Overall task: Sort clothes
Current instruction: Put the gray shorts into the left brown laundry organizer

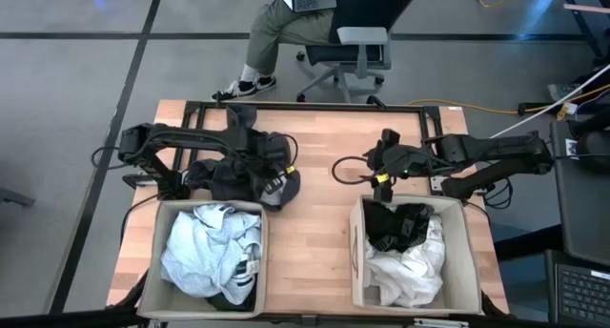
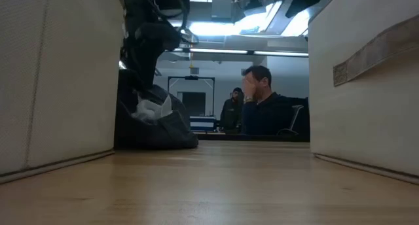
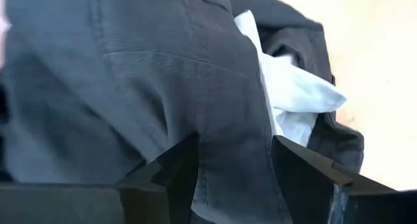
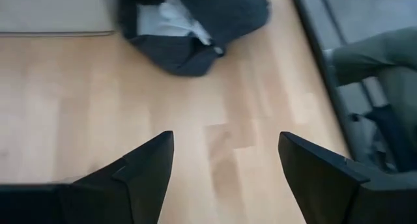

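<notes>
While left claw (image 3: 228,178) hovers open over one dark grey garment (image 3: 130,87), two bins (image 1: 172,223) hold clothes.

Centre lane: bare table (image 1: 319,242) between left bin (image 1: 152,261) and right bin (image 1: 472,261).
Obstacle, 10 o'clock: grey garment (image 1: 243,180) under left gripper (image 1: 272,180).
12 o'clock: chair (image 1: 353,51), person (image 1: 286,28).

Two beige fabric bins, the left bin (image 1: 152,271) and the right bin (image 1: 472,261), stand at the wooden worktop's (image 1: 319,223) near edge, while beyond its far edge a person (image 1: 286,28) sits by a grey office chair (image 1: 357,51).
</notes>
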`<act>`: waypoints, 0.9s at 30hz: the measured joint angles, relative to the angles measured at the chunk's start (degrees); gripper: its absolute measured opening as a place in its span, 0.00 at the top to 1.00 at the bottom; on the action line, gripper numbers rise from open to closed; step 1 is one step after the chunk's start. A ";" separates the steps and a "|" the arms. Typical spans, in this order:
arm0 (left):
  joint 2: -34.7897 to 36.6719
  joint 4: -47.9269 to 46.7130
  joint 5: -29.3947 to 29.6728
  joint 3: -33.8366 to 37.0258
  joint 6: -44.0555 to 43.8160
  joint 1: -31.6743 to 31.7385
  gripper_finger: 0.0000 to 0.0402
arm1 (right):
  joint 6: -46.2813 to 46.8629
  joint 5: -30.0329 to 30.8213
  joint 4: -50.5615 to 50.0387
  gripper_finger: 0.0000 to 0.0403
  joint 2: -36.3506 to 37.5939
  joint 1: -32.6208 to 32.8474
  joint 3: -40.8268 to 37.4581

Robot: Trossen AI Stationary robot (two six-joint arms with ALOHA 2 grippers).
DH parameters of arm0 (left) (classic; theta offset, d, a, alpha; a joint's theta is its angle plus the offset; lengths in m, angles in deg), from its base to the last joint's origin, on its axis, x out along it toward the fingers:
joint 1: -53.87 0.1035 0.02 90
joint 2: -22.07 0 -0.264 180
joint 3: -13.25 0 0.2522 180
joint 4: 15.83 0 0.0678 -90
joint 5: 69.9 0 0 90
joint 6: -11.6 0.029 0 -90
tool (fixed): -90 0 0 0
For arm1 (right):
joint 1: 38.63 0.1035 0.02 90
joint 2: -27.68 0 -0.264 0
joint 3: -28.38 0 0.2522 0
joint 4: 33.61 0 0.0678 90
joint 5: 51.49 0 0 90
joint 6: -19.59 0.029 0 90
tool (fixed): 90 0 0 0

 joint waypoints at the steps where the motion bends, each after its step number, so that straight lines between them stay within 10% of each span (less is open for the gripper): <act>1: -0.52 0.14 -0.46 0.00 0.44 -0.06 0.55 | 0.06 -1.38 0.70 0.31 0.03 0.36 -0.56; 27: -12.69 18.89 -4.84 11.21 10.76 -2.04 0.55 | 2.54 1.08 7.53 0.31 -0.04 12.67 -6.69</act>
